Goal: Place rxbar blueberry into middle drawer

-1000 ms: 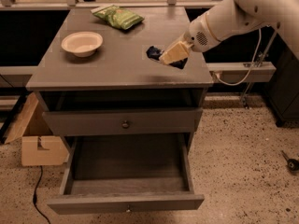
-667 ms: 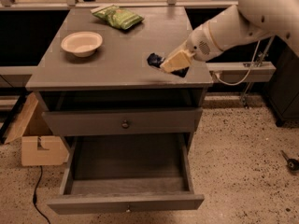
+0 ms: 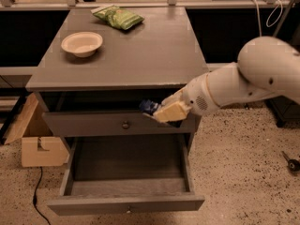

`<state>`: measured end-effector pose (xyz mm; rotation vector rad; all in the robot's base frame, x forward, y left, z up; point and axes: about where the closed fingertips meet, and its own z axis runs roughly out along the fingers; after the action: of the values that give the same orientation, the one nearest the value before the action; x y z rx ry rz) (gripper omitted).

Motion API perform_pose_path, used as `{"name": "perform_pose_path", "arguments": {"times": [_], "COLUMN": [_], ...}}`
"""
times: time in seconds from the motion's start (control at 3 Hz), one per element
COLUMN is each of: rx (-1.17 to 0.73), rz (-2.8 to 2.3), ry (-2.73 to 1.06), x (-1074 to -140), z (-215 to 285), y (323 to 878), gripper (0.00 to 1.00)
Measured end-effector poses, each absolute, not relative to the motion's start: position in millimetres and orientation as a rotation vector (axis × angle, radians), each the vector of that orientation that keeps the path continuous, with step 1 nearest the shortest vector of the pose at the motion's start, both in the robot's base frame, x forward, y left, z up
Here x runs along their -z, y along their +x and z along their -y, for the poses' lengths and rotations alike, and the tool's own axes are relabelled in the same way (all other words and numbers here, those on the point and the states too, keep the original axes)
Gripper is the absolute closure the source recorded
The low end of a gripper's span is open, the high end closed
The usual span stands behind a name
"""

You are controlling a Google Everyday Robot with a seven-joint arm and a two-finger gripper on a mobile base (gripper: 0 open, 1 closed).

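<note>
My gripper [image 3: 161,111] is shut on the rxbar blueberry [image 3: 149,107], a small dark blue bar that pokes out to the left of the yellowish fingers [image 3: 171,111]. It hangs in front of the upper drawer front, above the right part of the open middle drawer [image 3: 126,172]. That drawer is pulled far out below, wide, grey and shallow, with nothing in it. My white arm [image 3: 243,86] reaches in from the right.
On the grey cabinet top [image 3: 150,55] stand a cream bowl [image 3: 82,43] at the left and a green crinkly snack bag [image 3: 118,17] at the back. A cardboard box [image 3: 40,139] lies on the floor at the left. A cable runs by the drawer's left corner.
My gripper has carried the blue bar off the cabinet top, down and forward past the front edge, to in front of the upper drawer above the open drawer.
</note>
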<state>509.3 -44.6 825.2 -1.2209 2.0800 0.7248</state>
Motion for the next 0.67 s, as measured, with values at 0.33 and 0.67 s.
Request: {"name": "perform_pose_path", "arguments": {"times": [0.33,0.67], "rx": [-0.92,-0.925], "rz": [-2.127,-2.124], "ry": [-1.201,-1.197], "x": [-745.0,-741.4], "z": [5.3,4.3], "y": [477.1,475.4], "gripper": [1.0,1.0]}}
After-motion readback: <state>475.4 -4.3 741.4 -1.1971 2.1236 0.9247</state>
